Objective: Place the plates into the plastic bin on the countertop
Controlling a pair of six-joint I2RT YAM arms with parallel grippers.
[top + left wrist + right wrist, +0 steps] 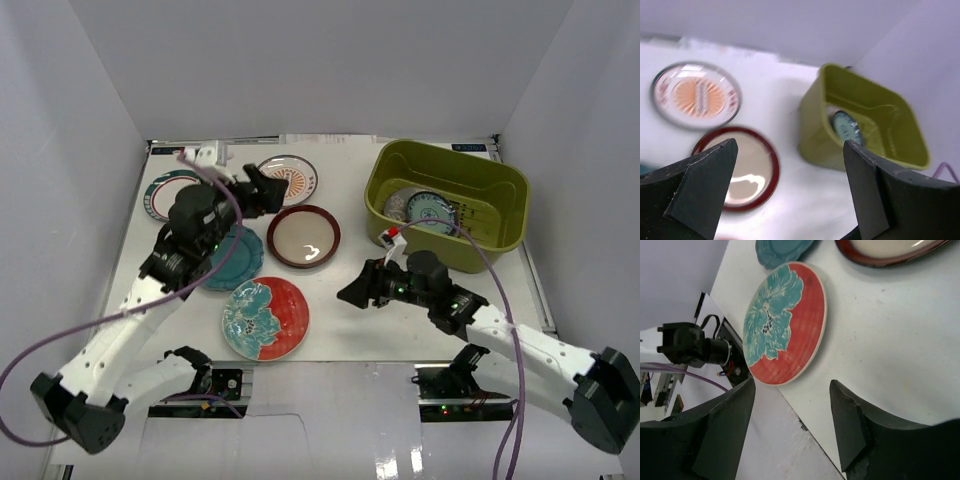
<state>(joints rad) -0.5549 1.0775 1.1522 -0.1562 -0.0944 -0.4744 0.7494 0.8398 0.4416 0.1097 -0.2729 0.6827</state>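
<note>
top / bin: olive-green rectangular plastic bin sits far right on the white bench, long axis left-right. A small blue-and-white round plate is already inside.
top / loose plates: all lie left of the bin.
- red round plate with a teal flower: nearest the arm bases
- dark-red rimmed round plate: mid-bench
- white round plate with an orange sunburst: far side
- white teal-rimmed round plate: far side
- teal scalloped plate: partly under the left arm
top / right claw: parted and empty, between the bin and the red plate, pointing left at the plate. Near it, not touching.
top / left claw: spread wide and empty, above the sunburst and dark-red plates.
left wrist / left claw: nothing between the fingers. The dark-red plate is below-left, the sunburst plate is beyond it, and the bin is to the right.
right wrist / right claw: gap clear, nothing gripped. The red plate is straight ahead, flat, by the near bench edge.
call: the right claw is nearer the red plate, so I'd go straight along the finger line. The plate is round, so no preferred axis. The bin is behind that claw.
</note>
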